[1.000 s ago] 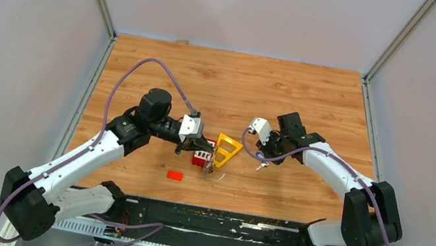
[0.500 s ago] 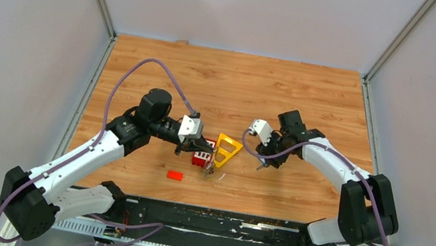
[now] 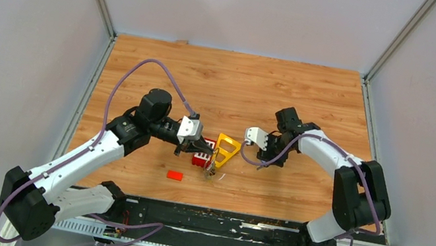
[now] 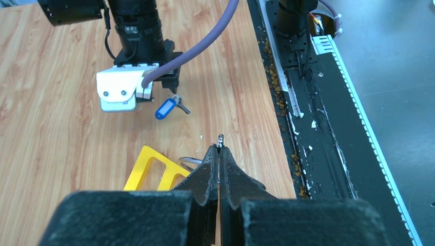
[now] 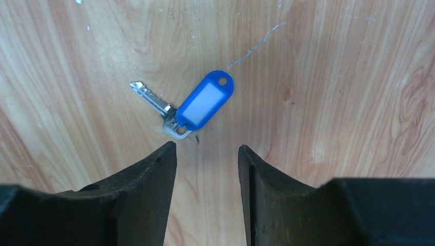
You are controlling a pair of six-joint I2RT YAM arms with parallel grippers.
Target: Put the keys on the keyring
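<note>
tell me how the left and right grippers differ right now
The left gripper is shut, jaws pressed together, with a small metal bit at its tips; the right gripper is open and holds nothing. The left gripper sits by the yellow frame; the right gripper hangs over the blue-tagged key lying on the table. Both are black and two-fingered.

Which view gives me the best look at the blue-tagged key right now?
Right wrist view: the blue-tagged key lies flat, whole and close, just beyond the open jaws. Left wrist view shows it small, beside the right gripper. Top view barely shows it.
</note>
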